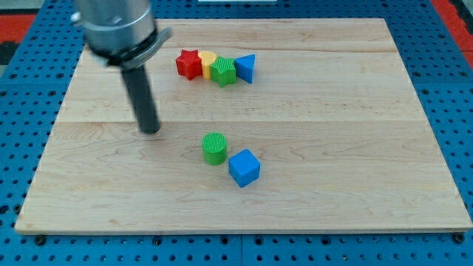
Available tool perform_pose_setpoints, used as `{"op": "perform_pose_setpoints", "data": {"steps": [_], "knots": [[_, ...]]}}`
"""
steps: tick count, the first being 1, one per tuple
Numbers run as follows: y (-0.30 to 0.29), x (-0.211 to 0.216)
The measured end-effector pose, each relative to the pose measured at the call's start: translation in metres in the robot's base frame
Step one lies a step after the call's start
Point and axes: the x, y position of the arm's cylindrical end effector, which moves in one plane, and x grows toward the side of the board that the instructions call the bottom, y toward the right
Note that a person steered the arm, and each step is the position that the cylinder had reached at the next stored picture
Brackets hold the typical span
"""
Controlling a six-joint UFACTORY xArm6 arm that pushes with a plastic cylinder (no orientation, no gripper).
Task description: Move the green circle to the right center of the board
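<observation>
The green circle [214,147] is a short green cylinder standing just below the board's middle. A blue cube [244,167] sits right beside it, to its lower right. My tip [151,130] is down on the board to the left of the green circle and slightly above it, about a block's width or two away, touching no block.
A row of blocks lies near the view's top: a red star [189,63], a yellow block [208,62], a green block [223,72] and a blue triangle [246,68]. The wooden board [355,148] sits on a blue perforated table.
</observation>
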Motion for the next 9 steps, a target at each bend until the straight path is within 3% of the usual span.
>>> {"op": "perform_pose_setpoints", "data": {"steps": [1,2,4,5,6,8,9], "knots": [[0.008,0.036],[0.061,0.031],[0.171,-0.020],[0.109,-0.016],[0.119,-0.003],[0.252,-0.002],[0.247,0.032]]}}
